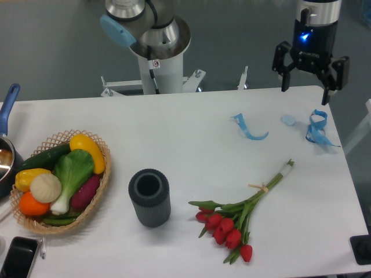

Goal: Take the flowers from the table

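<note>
Gripper hung open above table's far edge, well beyond flowers; flowers lay right of dark cylinder.

One bunch of tulips is lying on the desk, showing about seven red heads. One dark ribbed cup is standing near it. Two blue ribbons are lying far back. One basket is holding roughly eight vegetables and fruits. One phone is sitting at the corner.
</note>
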Robot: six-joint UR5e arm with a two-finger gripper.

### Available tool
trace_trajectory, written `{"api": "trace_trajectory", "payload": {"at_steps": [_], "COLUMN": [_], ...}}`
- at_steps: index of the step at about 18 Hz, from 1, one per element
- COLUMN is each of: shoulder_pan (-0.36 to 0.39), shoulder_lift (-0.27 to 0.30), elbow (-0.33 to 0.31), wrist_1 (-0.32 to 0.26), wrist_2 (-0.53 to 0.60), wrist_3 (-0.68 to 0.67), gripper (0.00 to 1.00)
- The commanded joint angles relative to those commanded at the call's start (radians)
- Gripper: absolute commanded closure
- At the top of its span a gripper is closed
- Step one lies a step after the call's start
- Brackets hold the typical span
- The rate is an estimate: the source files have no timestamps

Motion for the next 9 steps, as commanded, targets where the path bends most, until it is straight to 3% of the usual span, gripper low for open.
{"api": "trace_trajectory", "payload": {"at_steps": [9], "shoulder_pan": [-0.006], "shoulder_lift": [-0.008], "elbow": [-0.025], "wrist_1": [0.002], "wrist_2": [-0.003], "wrist_3": [-0.014], "gripper": [0.0]}}
